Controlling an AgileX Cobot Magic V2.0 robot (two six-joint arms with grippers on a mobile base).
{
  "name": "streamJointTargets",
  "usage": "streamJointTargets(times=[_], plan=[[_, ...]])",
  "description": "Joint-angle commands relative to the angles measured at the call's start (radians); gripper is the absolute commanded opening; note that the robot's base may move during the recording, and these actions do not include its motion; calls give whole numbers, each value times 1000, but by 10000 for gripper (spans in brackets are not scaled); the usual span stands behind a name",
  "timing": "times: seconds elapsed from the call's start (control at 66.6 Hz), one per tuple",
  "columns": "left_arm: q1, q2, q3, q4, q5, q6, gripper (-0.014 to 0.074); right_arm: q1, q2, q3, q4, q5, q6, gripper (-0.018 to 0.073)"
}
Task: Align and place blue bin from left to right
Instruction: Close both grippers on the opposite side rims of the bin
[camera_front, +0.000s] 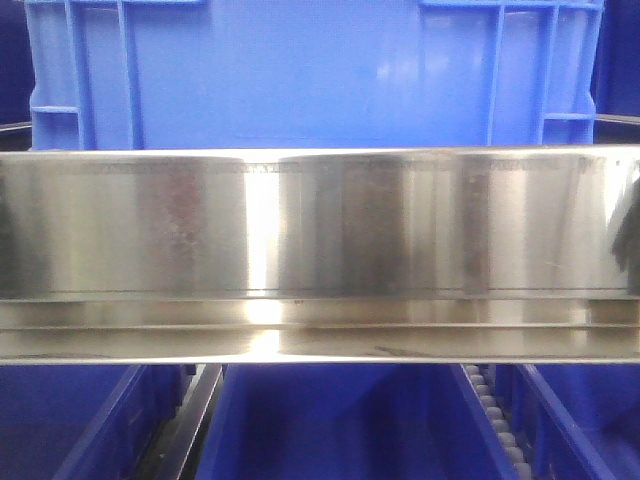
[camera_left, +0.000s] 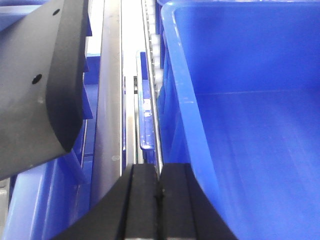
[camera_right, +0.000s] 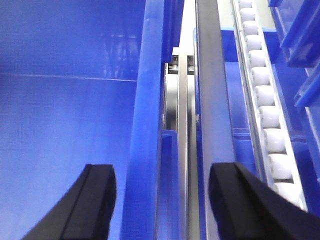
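Blue bin (camera_front: 300, 70): behind the steel rail (camera_front: 320, 220)
Left gripper (camera_left: 158, 190): jaws together, holding nothing we see
Right gripper (camera_right: 162, 175): jaws apart, astride a blue wall (camera_right: 145, 125)
Risk: we fear a one-sided grip swings the bin askew

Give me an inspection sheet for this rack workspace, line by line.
Surface: shiny steel rail spans the front view.
Job's things: blue bin upright behind the rail.
Clutter: nothing seen.
Grippers: left gripper shut; right gripper open, straddling a blue wall.
Cables: nothing seen.
Surroundings: white roller track; other blue bins on the lower level.
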Motion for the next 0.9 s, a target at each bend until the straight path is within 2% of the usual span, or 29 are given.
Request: streamJointTargets(times=[0.0,0.18,0.6,0.885], plan=[[-7,-1,-9,-1,0,-7,-111,0,13,-9,-5,-16,2,307],[-7,-1,-9,-1,2,-7,-111,0,36,-9,41,-21,2,307],[-7,-1,-9,-1,4,-7,-111,0,45,-12,41,-21,2,302],[-7,-1,-9,-1,4,-7,-111,0,45,-60,41,-8,2,182]])
